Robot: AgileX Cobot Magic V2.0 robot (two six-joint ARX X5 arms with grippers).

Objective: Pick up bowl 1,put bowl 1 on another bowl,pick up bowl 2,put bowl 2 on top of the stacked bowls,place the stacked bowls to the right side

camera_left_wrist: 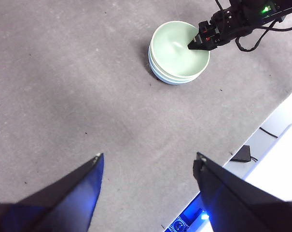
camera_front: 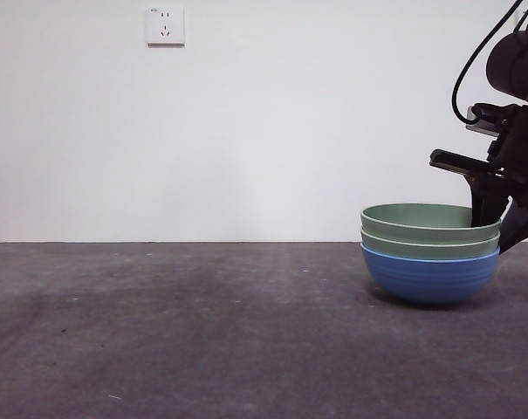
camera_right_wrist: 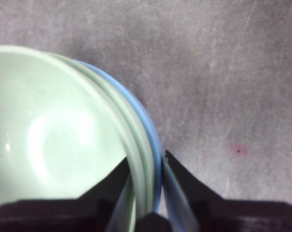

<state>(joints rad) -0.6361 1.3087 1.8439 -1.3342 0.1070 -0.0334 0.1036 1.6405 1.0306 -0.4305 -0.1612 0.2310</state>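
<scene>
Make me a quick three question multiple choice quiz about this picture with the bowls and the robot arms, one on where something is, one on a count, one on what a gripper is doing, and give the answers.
1. Where does the stack of bowls stand in the front view?
A. far left of the table
B. middle of the table
C. right part of the table

2. How many bowls are nested in the stack?
A. two
B. three
C. four

3. What is the right gripper doing?
A. clamped across the rims of the stack
B. hanging open, far from the bowls
C. holding a single bowl high in the air

Answers:
1 C, the stack sits on the grey table near the right edge.
2 B, a blue bowl carries two green rims.
3 A, one jaw is inside the top bowl, the other outside the blue one.
</scene>
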